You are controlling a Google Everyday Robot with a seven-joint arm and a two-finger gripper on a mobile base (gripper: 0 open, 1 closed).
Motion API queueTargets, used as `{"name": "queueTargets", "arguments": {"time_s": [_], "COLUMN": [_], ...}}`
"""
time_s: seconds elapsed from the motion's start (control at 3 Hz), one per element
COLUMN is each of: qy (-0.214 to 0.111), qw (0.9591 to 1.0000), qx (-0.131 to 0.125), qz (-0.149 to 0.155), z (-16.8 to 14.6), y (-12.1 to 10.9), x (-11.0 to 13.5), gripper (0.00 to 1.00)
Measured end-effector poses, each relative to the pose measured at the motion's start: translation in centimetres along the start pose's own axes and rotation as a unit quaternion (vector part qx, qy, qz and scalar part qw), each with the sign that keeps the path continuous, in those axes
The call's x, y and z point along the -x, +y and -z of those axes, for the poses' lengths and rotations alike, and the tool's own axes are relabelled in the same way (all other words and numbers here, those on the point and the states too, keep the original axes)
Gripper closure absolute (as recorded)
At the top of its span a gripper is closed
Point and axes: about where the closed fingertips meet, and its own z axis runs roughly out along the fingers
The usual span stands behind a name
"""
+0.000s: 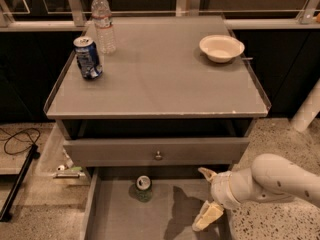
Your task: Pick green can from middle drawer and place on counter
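Your hand [206, 195] hung over the right side of the open middle drawer [115, 219], to the right of the green can [143, 188] and well apart from it. Its two fingers [207, 216] were spread wide and gripped nothing. The green can stood upright in that drawer, near the back wall, its silver top facing up. Just beyond the green can was a shut drawer front [110, 151] with a small knob [158, 155]. Above and beyond the green can lay the counter [160, 79]. It carried a blue can [88, 58] far back to the left, a pale bowl [221, 48] far back to the right, and a capped water bottle [103, 23] farthest back on the left.
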Motion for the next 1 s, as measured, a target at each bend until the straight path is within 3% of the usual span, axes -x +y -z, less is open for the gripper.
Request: {"name": "queueTargets", "arguments": {"time_s": [0.67,1.0], "qy": [-0.040,-0.074], "qw": [0.9986,0.9961], "qx": [-0.033,-0.048], "qz": [-0.010,0.003], "z": [-5.6,-7.3], "y": [-3.1,-4.1], "x": [-2.0,-2.1], "gripper": [0.00,0.00]}}
